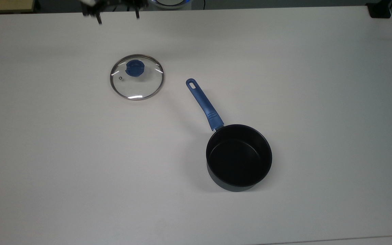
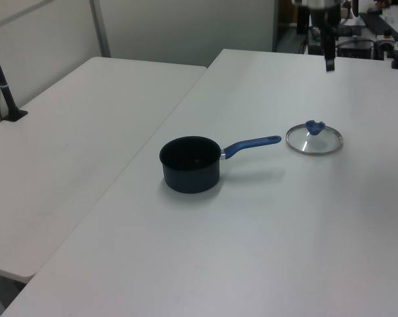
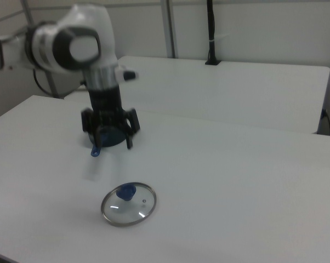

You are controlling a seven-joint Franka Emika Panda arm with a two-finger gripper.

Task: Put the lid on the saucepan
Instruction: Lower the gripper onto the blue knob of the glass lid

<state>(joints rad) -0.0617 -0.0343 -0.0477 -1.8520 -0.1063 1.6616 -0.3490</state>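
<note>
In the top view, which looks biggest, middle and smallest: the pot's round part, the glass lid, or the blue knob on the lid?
Largest to smallest, as the top view shows them:
1. The saucepan, its round body. It looks slightly wider than the lid, though it stands taller and so nearer the camera, so that is unsure.
2. The lid.
3. The blue knob, clearly the smallest.

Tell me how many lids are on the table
1: the lid lies flat on the table, at the top view's upper left of the saucepan, apart from it.
</note>
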